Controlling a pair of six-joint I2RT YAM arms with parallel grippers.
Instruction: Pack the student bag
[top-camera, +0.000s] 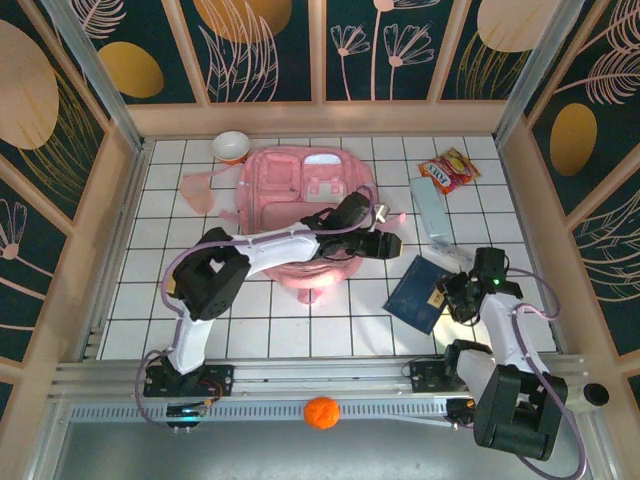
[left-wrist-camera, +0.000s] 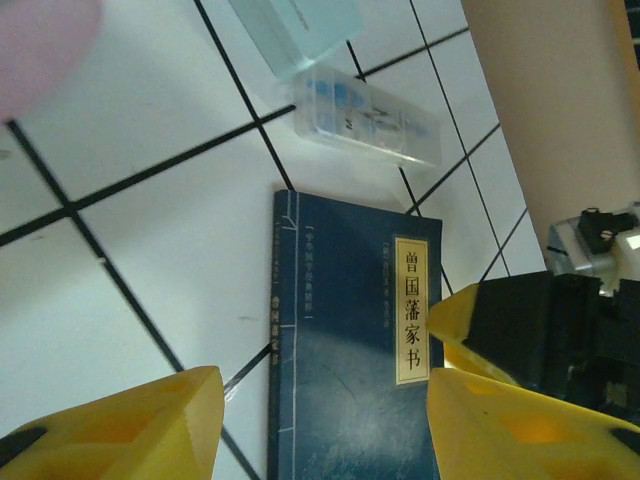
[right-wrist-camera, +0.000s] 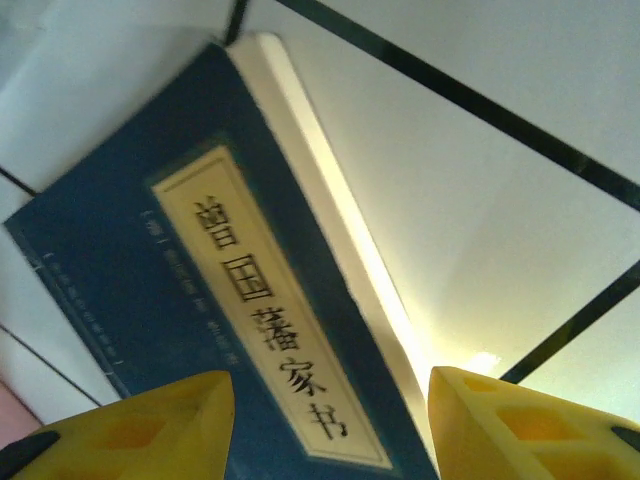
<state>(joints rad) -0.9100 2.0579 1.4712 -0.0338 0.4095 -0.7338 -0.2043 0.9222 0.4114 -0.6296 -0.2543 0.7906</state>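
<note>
Marking this as a robot lab cell, leaf-patterned panels (top-camera: 265, 50) and aluminium posts (top-camera: 88, 60) are walling in a white gridded table (top-camera: 260, 330), the left arm (top-camera: 270, 255) and right arm (top-camera: 505, 320) sitting bolted to its metal rail (top-camera: 320, 375).

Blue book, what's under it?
The blue book lies on the white tiled table. Anything tucked beneath it is hidden by its cover.

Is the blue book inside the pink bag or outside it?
Outside. The blue book lies closed on the tiled table, right of the student bag, cover up.
</note>
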